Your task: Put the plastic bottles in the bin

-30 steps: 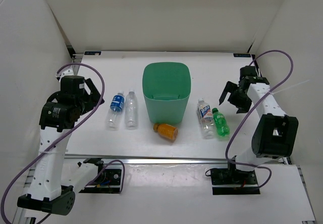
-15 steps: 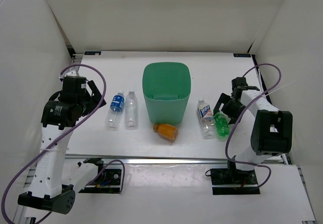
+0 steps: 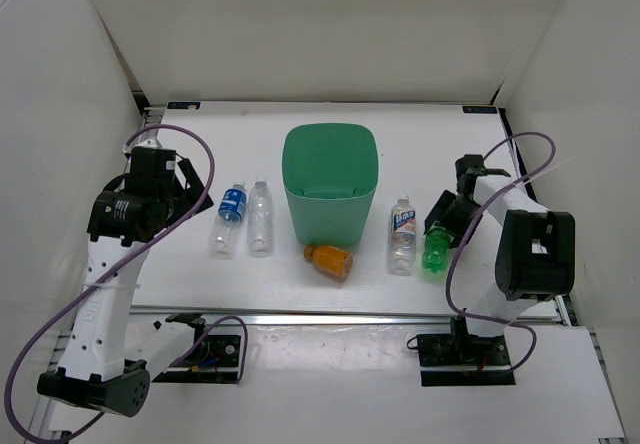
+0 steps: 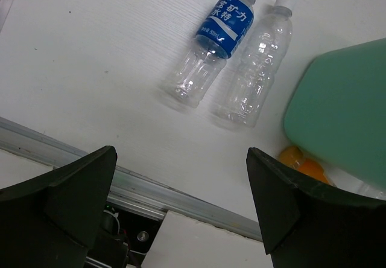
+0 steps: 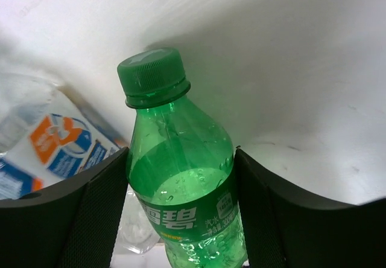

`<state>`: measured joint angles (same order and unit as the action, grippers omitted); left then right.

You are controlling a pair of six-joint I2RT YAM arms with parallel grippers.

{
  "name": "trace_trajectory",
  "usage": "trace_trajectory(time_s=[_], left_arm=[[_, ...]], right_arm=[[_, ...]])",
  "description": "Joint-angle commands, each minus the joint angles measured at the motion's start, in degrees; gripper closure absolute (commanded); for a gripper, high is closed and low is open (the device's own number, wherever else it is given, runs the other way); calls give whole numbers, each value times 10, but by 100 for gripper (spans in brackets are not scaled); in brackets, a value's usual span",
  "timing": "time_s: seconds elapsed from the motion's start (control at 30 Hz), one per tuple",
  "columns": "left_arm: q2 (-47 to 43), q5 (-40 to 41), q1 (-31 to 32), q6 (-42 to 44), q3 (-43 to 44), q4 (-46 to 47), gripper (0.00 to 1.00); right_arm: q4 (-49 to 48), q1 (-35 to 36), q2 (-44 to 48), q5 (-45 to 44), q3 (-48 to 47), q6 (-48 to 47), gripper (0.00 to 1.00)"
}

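Checking the top cam first: found the green bin (image 3: pixel 325 219) standing upright around the middle of the white bench (image 3: pixel 200 134), mouth up. Counted five plastic bottles, all down on the bench outside it. Spotted the blue-label bottle (image 3: pixel 231 216) and the plain clear bottle (image 3: pixel 260 218) lying side by side just left of the bin, caps toward the far side. Caught the orange bottle (image 3: pixel 329 260) on its side right at the near foot of the bin, touching it or only just beside it, couldn't say which. Saw the white-and-blue-label bottle (image 3: pixel 402 234) lying to the right of the bin, and the green bottle (image 3: pixel 433 249) just beside that one, further right. On the right wrist cam, found the right fingers (image 5: pixel 78 220) closed in on the green bottle's body, one pad pressed against each side, cap poking out past the tips. Couldn't tell whether up off the bench or resting on it. Noticed the left fingers (image 4: pixel 66 201) spread wide, holding nothing, hovering over the near-left bench with the blue-label and plain clear bottles out ahead and a corner of the bin off to the right.
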<state>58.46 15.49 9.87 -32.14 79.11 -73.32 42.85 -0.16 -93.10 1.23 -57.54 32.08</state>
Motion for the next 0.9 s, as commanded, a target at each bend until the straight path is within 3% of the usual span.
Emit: trace_trajectory(time_s=[0.0,0.13,0.3,0.43,0.57,0.7,0.77,0.87], left_arm=[[0,-19,2,3,24,-17,0],[13,-24,2,9,50,-30,0],[6,-35,2,15,33,-17,0],[6,-41,2,15,23,3,0],[-11,-41,2,20,10,29,0],[-17,-47,2,30,16,51,0],[-17,-47,2,37,25,51,0],[-12,-30,2,49,43,44,0]], right_arm=[[83,-7,15,-69,-116,11,67],[126,-1,66,-97,-273,5,72],[-50,25,171,94,-315,-3,80],[-116,97,150,168,-378,-15,88],[-116,231,39,115,-504,-69,88],[-84,303,-60,54,-651,-100,88],[-78,318,-95,30,-663,-117,88],[-72,343,-101,-14,-641,-123,70]])
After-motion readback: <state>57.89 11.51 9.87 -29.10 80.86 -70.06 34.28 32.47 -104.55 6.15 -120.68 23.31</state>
